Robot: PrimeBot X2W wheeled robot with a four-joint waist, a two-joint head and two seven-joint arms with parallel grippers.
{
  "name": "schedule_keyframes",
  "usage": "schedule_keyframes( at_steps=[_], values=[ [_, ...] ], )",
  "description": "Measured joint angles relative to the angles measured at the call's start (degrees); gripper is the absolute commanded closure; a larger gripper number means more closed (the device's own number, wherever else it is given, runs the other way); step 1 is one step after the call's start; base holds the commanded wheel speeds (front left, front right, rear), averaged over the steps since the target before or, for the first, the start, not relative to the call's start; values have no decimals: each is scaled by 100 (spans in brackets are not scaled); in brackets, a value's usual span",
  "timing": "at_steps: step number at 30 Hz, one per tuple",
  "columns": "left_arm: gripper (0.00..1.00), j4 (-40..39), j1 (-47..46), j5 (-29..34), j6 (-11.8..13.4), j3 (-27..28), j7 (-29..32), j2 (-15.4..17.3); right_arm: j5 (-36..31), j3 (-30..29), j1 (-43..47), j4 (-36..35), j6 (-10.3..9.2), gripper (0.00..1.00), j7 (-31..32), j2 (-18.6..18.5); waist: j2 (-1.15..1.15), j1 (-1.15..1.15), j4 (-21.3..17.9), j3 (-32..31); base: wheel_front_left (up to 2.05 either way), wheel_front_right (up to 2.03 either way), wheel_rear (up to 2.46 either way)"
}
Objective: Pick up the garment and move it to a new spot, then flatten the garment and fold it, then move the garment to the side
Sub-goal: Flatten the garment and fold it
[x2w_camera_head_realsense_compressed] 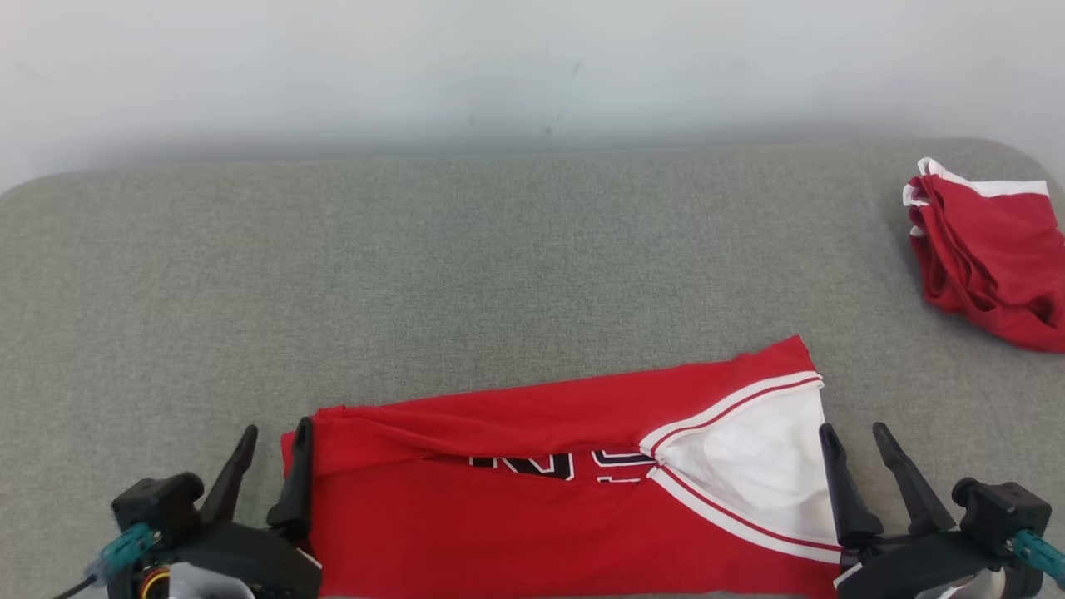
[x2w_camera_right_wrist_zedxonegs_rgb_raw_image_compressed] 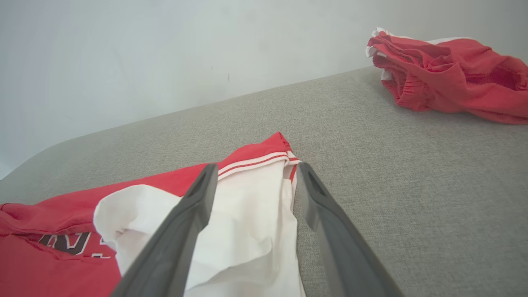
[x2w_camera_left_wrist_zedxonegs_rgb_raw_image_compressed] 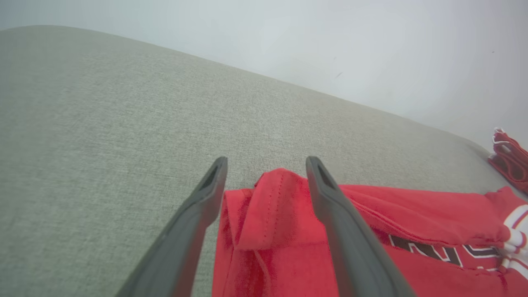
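Left tool [x2w_camera_head_realsense_compressed: 276,426] and right tool [x2w_camera_head_realsense_compressed: 850,428], both released, straddle opposite ends of the folded garment [x2w_camera_head_realsense_compressed: 516,507] at the table's [x2w_camera_head_realsense_compressed: 499,266] near edge; pinching only 1 layer could unfold it

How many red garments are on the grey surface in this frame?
2. The partly folded garment lies at the near edge; a bunched garment sits at the far right. None seem hidden.
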Motion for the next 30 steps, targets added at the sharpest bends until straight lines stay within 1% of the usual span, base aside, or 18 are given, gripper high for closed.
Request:
schedule_keyframes(
  at_steps=[5, 11, 15, 20, 24, 25, 30],
  values=[
    [0, -675, 611, 803, 36, 845, 0, -294, 0, -132, 122, 37, 0, 0, -1, -7, 0, 0, 40, -156, 0, 0, 0],
    [0, -1348, 1407, 1758, 55, 1626, 0, -866, -189, -240, 53, 557, 0, 0, 148, -31, 0, -1, 120, -375, 0, 0, 0],
    [0, -1617, 1784, 2566, 33, 1859, 0, -1003, -303, -174, -174, 900, 0, 0, 249, -46, -1, -1, 203, -468, 0, 0, 0],
    [0, -1769, 2073, 2813, 18, 2232, 0, -1258, -370, -105, -471, 1516, 0, 0, 369, -98, 0, 0, 330, -531, 0, 0, 0],
    [0, -1753, 2197, 2931, -40, 2346, 0, -1322, -427, 23, -702, 2019, 0, 0, 514, -91, 0, 0, 417, -565, 0, 0, 0],
    [0, -1753, 2197, 2931, -40, 2346, 0, -1322, -427, 23, -702, 2019, 0, 0, 514, -91, 0, 0, 417, -565, 0, 0, 0],
    [0, -1750, 2200, 3054, -75, 2425, 0, -1347, -457, 274, -959, 2584, 0, 0, 649, -44, 0, 0, 491, -577, 0, 0, 0]
  ],
)
